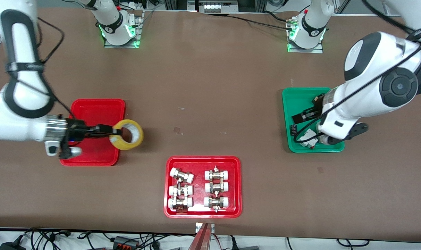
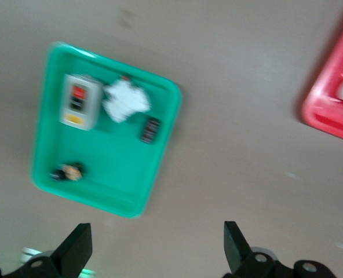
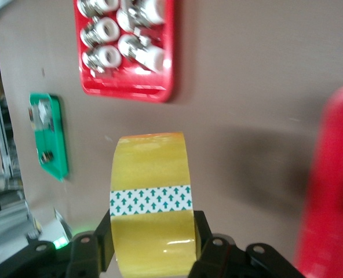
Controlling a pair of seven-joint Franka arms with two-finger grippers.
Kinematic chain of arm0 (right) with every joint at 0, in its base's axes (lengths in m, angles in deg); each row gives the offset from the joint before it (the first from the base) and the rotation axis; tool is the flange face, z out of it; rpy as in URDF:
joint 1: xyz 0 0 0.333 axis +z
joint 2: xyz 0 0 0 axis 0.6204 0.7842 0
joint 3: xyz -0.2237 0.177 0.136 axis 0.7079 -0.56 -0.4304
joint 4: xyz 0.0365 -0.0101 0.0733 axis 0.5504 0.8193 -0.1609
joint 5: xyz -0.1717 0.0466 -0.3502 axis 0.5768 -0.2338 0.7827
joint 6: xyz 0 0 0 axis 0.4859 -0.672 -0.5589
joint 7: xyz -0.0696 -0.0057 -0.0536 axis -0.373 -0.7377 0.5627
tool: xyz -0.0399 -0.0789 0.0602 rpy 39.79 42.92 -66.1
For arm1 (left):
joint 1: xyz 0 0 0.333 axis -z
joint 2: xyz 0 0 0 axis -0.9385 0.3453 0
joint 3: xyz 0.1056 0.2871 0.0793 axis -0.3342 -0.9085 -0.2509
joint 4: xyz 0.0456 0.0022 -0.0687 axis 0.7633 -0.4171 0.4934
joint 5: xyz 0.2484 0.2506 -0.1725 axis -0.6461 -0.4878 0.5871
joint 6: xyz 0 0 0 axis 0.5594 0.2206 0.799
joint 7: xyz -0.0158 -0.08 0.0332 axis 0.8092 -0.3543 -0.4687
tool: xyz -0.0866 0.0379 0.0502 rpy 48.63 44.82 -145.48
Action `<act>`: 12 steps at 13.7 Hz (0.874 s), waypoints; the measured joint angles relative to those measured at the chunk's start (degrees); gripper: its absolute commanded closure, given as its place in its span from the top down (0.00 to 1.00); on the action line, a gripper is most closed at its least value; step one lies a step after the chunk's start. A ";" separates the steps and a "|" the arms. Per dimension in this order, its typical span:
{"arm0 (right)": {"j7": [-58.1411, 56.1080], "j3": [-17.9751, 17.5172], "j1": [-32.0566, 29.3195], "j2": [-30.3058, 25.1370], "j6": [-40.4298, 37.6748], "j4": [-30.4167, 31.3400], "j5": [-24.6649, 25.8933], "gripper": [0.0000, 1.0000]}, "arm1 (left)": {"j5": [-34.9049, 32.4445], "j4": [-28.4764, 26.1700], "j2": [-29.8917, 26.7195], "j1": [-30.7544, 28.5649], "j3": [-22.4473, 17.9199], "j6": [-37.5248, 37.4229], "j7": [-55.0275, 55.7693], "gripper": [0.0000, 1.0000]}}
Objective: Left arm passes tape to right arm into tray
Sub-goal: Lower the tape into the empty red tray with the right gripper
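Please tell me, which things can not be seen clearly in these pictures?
- Left gripper: hidden by its own arm in the front view; it is over the green tray.
- Green tray's small parts: blurred in the left wrist view.
- Red tray: cut by the edge and blurred in the right wrist view, beside the tape.

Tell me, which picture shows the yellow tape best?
The front view: the whole tape shows, hole and all, held by the right gripper at the plain red tray's edge. The right wrist view shows only its band; the left wrist view misses it.
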 measured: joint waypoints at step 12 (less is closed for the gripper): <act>-27.50 -0.38 -12.89 8.92 -1.10 3.17 8.77 1.00 | -3.52 -15.90 -11.92 -1.76 -5.09 9.41 -15.50 1.00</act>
